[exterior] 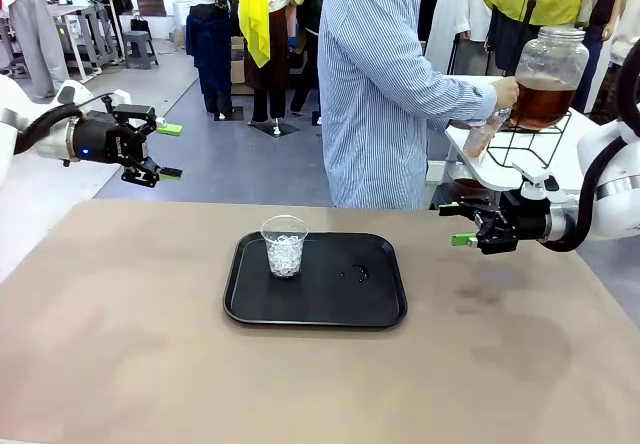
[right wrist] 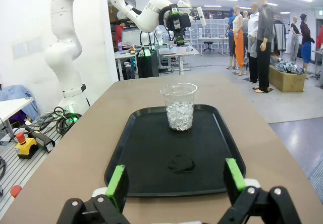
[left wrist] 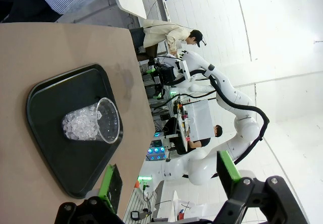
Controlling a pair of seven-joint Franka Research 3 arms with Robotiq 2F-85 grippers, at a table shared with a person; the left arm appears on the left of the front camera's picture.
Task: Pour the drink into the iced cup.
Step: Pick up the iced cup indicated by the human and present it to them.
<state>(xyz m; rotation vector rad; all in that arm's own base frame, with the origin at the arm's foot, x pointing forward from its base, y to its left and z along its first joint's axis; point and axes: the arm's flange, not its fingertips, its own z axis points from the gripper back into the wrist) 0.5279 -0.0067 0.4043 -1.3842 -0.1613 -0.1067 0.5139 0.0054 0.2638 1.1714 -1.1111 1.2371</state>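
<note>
Front view, clock read from the tray's centre, 12 = far side.

Tan table (exterior: 120, 354), bare near edge. Black tray (exterior: 330, 309) mid-table. Iced cup (exterior: 284, 246) upright on the tray at 10 o'clock, clear, part full of ice cubes, no liquid seen in it. Small dark wet-looking mark (exterior: 360, 272) on the tray floor at 2 o'clock, apart from the cup.

Right gripper (exterior: 455, 223) at 2 o'clock, off the tray, above the table's right side, fingers pointing toward 9 o'clock. Jaws spread, nothing between the green pads; the right wrist view shows the same, with tray and cup framed in the gap.

Left gripper (exterior: 170, 151) at 10 o'clock, raised above the far-left table corner, fingers pointing toward 3 o'clock. Jaws wide apart, empty; the left wrist view agrees.

Far side: person (exterior: 380, 84) in a striped shirt at 12 o'clock, turned toward 3 o'clock. White side table (exterior: 575, 159) beyond the main table's far-right corner, at about 1 o'clock. On it a black wire stand (exterior: 525, 146) carrying a big clear jar (exterior: 550, 49) with a lid. The drink (exterior: 541, 102), amber-brown, fills the jar's lower part, well apart from the iced cup. Person's hand (exterior: 505, 94) is at the jar's left side. A second clear cup (exterior: 480, 136) sits just below that hand; contents too small to tell.
</note>
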